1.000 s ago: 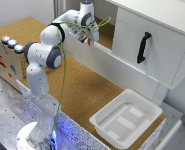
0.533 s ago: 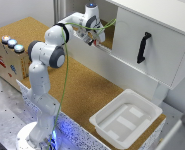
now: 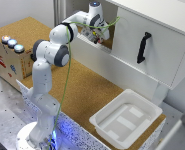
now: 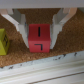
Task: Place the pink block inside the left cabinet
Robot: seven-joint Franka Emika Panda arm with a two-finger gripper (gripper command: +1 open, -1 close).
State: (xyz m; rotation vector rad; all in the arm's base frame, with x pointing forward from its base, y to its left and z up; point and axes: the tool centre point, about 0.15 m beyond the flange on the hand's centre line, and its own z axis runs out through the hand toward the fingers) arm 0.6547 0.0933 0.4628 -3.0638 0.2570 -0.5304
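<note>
The arm reaches into the left cabinet point(image 3: 106, 44), the open compartment beside the door with the black handle point(image 3: 143, 47). Inside, the gripper point(image 4: 40, 27) stands with its fingers close on either side of the pink block point(image 4: 39, 38), which they hold above the cork floor near a yellow block point(image 4: 4, 42). The block is still being carried; letting go and withdrawing remain.

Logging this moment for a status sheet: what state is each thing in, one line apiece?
pink block: held over the cork floor, between the claw fingers.
claw: fingers straddle the block and grip it.
left cabinet: open-fronted, arm reaching in.
yellow block: resting on the cork beside the pink block, apart from it.
white door: shut.
white tray: empty.
</note>
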